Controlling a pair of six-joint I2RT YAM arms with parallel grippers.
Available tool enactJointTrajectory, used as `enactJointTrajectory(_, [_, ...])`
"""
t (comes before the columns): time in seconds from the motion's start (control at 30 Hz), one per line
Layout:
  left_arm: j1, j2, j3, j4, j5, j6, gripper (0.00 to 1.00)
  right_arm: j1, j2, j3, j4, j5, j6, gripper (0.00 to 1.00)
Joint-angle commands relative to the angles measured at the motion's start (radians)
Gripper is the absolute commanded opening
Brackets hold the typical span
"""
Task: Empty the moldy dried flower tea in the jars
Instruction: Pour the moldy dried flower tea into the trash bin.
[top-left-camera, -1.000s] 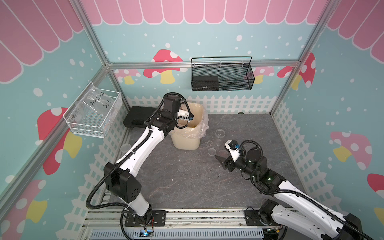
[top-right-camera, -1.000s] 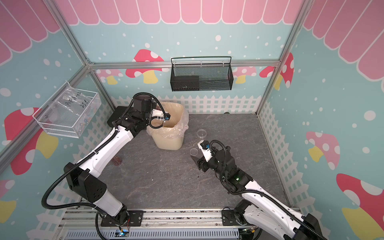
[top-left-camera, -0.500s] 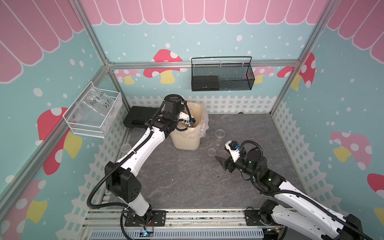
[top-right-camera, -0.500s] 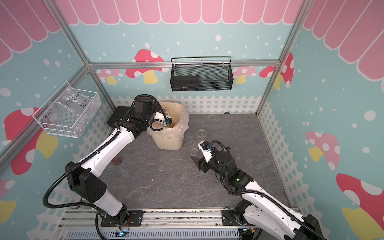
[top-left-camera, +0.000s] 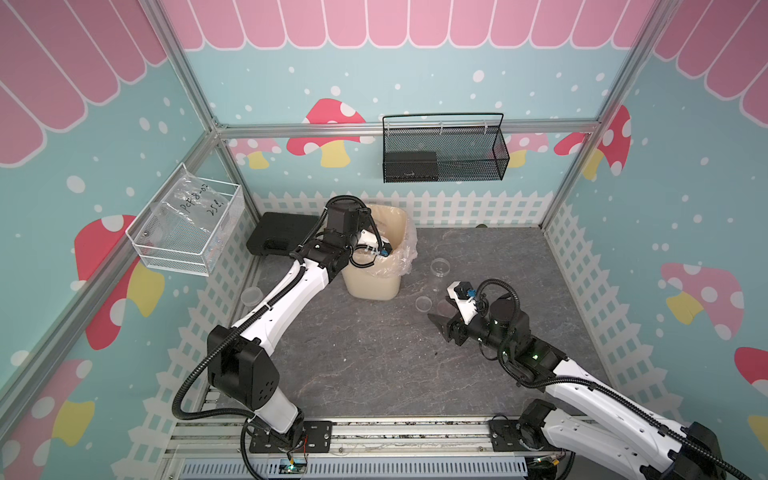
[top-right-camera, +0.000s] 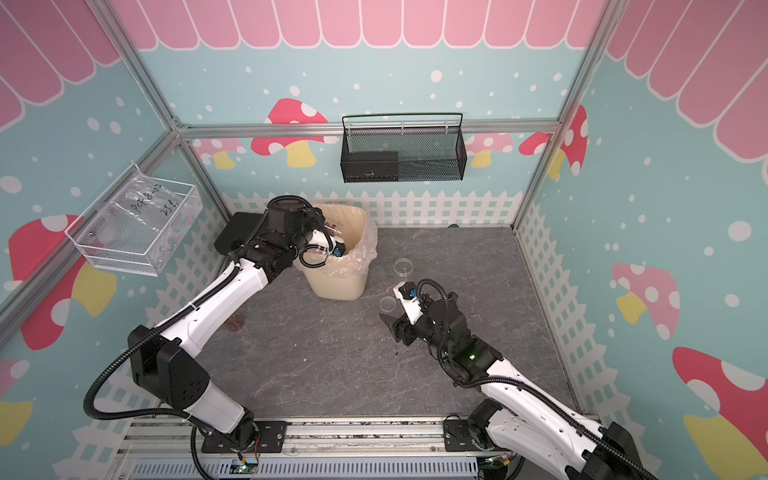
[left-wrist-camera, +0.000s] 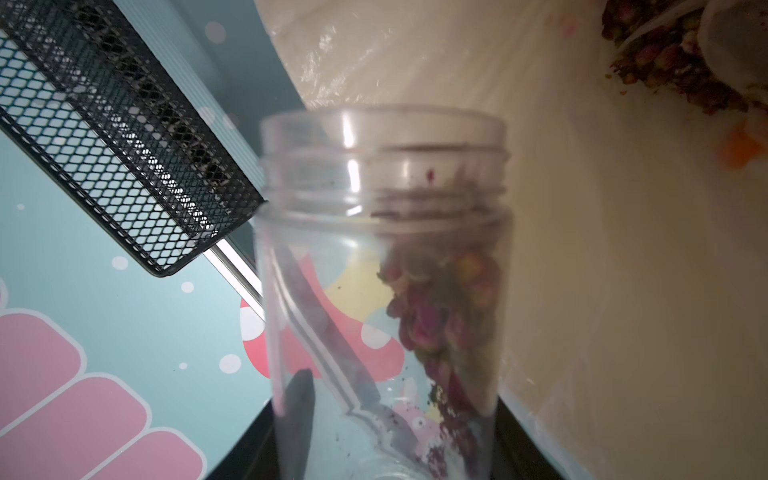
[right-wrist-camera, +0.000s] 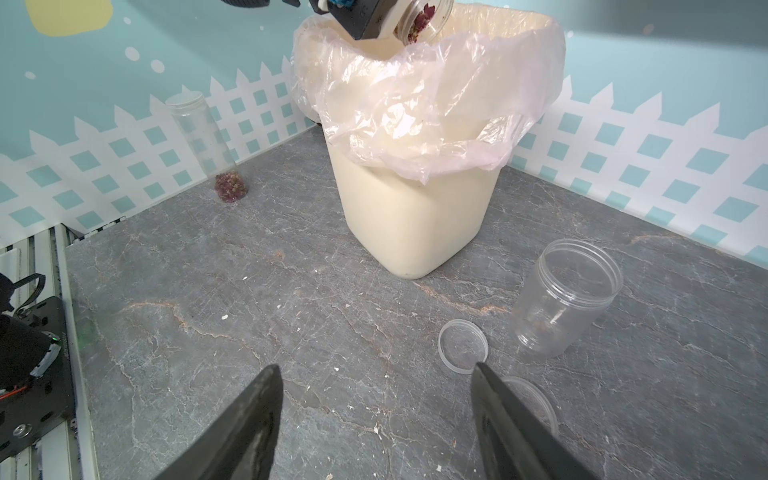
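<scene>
The tea (left-wrist-camera: 440, 307) is little dry flower buds, dark red and pink with some brown, all crumbly. A clump of it sits along one side of the tipped jar (left-wrist-camera: 382, 249), and dusty specks stick to the clear wall. This jar has no lid on, and its mouth points into the waste bin (right-wrist-camera: 415, 208). The left fingers (left-wrist-camera: 297, 415) are closed around the jar's bottom part and hold it over the bin's rim. Another heap (left-wrist-camera: 673, 66) of the same buds lies down inside the bin, on the thin plastic liner (right-wrist-camera: 436, 91).

The bin is cream and stands on the gray tabletop (right-wrist-camera: 249, 291) near the back fence. Just beside it stands an empty jar (right-wrist-camera: 565, 303), upright and open, with only a few crumbs at the bottom. Two round clear lids lie flat near it, a near lid (right-wrist-camera: 462, 345) and a far lid (right-wrist-camera: 536, 399) partly behind a finger. A third jar (right-wrist-camera: 199, 133) stands by the side fence, well apart from the bin, with a small red clump (right-wrist-camera: 231, 188) at its bottom.

The right fingers (right-wrist-camera: 249, 415) are spread wide apart, hold nothing, and hang over the tabletop close to the lids.

On the back wall hangs a black mesh basket (top-left-camera: 442, 153) with a dark box (top-left-camera: 411, 164) in it. A white wire basket (top-left-camera: 187, 228) on the side wall holds a clear bag with writing.
</scene>
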Motion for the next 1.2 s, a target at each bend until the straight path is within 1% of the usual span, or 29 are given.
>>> enactJointTrajectory(0.0, [0.027,-0.033,0.01,-0.005,0.075,0.085,0.0,-0.003,-0.004,0.012,0.024,-0.007,0.02,0.73])
enactJointTrajectory(0.17, [0.051,-0.038,0.025,-0.063,0.119,-0.023,0.0,-0.003,0.01,0.052,0.053,-0.017,0.067,0.72])
enactJointTrajectory(0.27, [0.069,-0.035,0.057,-0.135,0.185,-0.125,0.0,-0.003,0.037,0.108,0.063,-0.02,0.109,0.71])
enactJointTrajectory(0.33, [0.082,-0.037,0.066,-0.148,0.224,-0.176,0.0,-0.003,0.069,0.157,0.068,-0.022,0.143,0.7])
enactJointTrajectory(0.43, [0.101,-0.037,0.069,-0.152,0.282,-0.243,0.0,-0.003,0.143,0.252,0.086,-0.062,0.21,0.7])
enactJointTrajectory(0.67, [0.13,-0.043,0.076,-0.16,0.407,-0.363,0.0,-0.015,0.358,0.504,0.178,-0.171,0.444,0.66])
enactJointTrajectory(0.77, [0.14,-0.05,0.073,-0.16,0.453,-0.393,0.0,-0.035,0.462,0.613,0.226,-0.234,0.525,0.64])
enactJointTrajectory(0.9, [0.15,-0.066,0.06,-0.147,0.514,-0.421,0.0,-0.069,0.578,0.721,0.258,-0.286,0.622,0.6])
enactJointTrajectory(1.0, [0.157,-0.075,0.052,-0.135,0.546,-0.444,0.0,-0.101,0.648,0.746,0.319,-0.336,0.74,0.56])
enactJointTrajectory(1.07, [0.157,-0.08,0.045,-0.123,0.561,-0.45,0.0,-0.115,0.691,0.748,0.393,-0.375,0.823,0.51])
enactJointTrajectory(1.17, [0.158,-0.084,0.038,-0.113,0.577,-0.461,0.0,-0.12,0.757,0.787,0.446,-0.435,0.898,0.5])
